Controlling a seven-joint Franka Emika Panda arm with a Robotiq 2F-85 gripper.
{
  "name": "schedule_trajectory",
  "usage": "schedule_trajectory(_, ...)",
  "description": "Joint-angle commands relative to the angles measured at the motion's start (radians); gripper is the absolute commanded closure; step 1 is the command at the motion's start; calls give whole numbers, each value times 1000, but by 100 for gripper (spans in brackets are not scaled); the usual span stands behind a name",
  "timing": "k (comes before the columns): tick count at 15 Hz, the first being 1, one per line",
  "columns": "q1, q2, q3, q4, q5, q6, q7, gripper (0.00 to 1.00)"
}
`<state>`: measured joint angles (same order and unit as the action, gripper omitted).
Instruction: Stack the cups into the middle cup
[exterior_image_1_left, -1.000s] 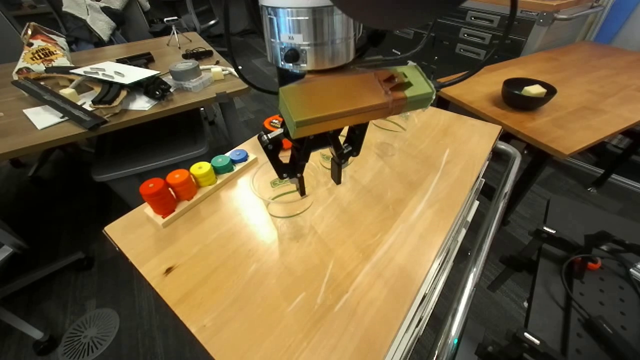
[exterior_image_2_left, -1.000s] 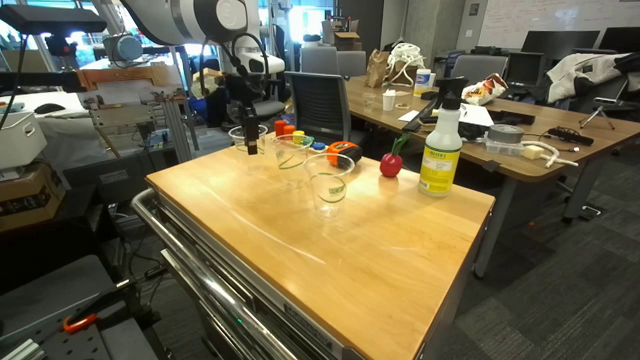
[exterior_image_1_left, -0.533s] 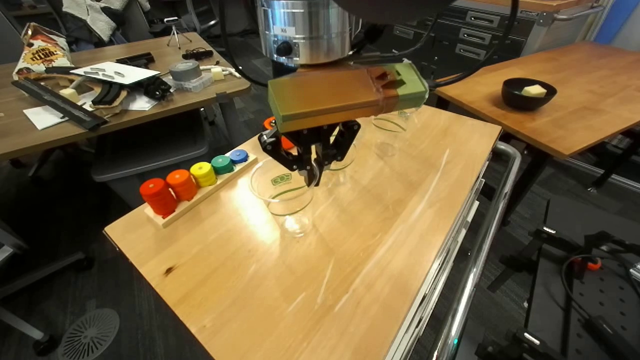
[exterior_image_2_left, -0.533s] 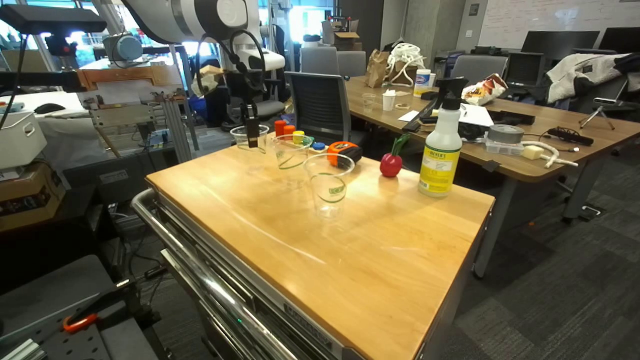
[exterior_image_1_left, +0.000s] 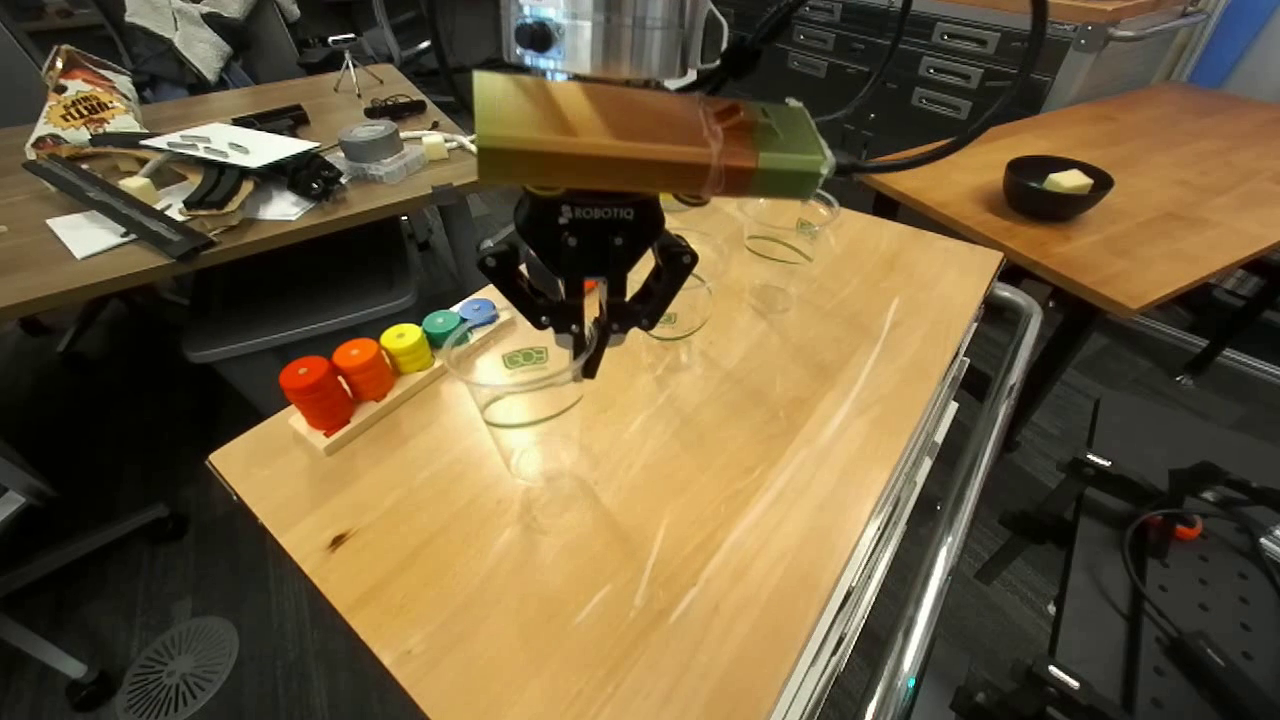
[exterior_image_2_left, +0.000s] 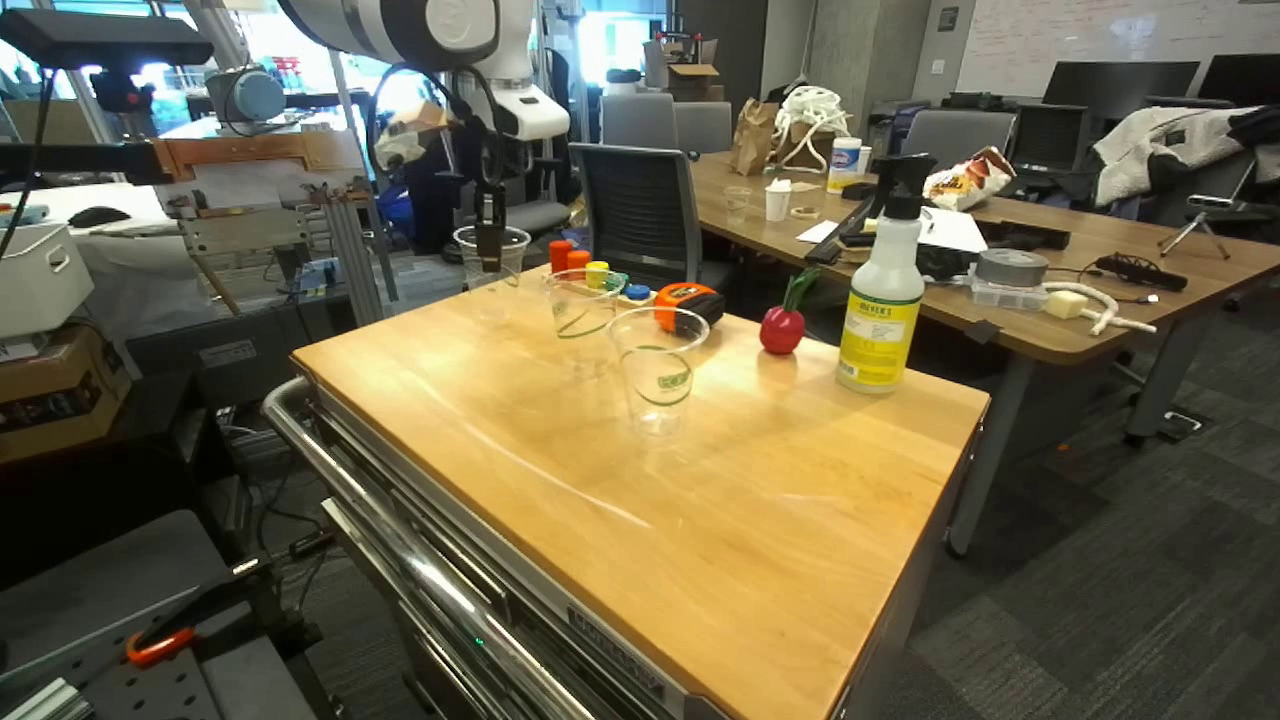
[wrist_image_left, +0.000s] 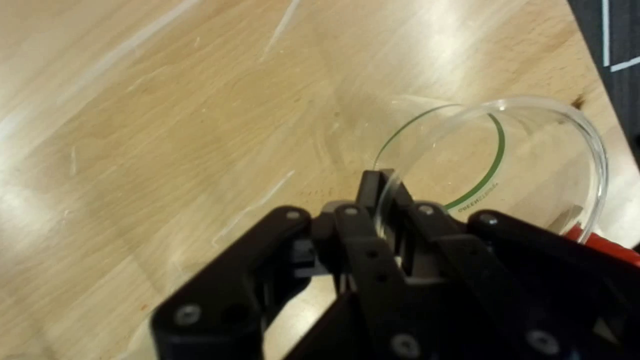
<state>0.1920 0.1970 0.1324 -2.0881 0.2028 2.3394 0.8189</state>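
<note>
My gripper (exterior_image_1_left: 592, 362) is shut on the rim of a clear cup (exterior_image_1_left: 525, 358), one finger inside the wall and one outside. This cup hangs slightly tilted, just above the wooden table. In the wrist view the rim of the held cup (wrist_image_left: 492, 162) passes between the fingertips of the gripper (wrist_image_left: 382, 181). The middle cup (exterior_image_2_left: 583, 320) stands upright on the table, partly behind the gripper in an exterior view. Beyond it the third clear cup (exterior_image_2_left: 660, 375) is upright too, and both exterior views show it.
A wooden strip with coloured ring stacks (exterior_image_1_left: 400, 350) lies along the table's edge, close to the held cup. An orange and black tape measure (exterior_image_2_left: 690, 306), a red radish-like toy (exterior_image_2_left: 782, 330) and a spray bottle (exterior_image_2_left: 880, 310) stand along the same side.
The fingers have come together on the cup's rim. Since then the gripper has risen and moved away from the middle cup, and the cup has lifted and shifted with it.
</note>
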Motion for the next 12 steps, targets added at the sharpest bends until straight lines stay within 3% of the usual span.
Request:
schedule_trajectory(1,-14,-71,-3,38,60,-10,-10,99)
schedule_trajectory(6,-27,-189,-35,64,-104,-47,56,99)
schedule_trajectory(12,-86,-307,-36,41,-253,-182,140,99)
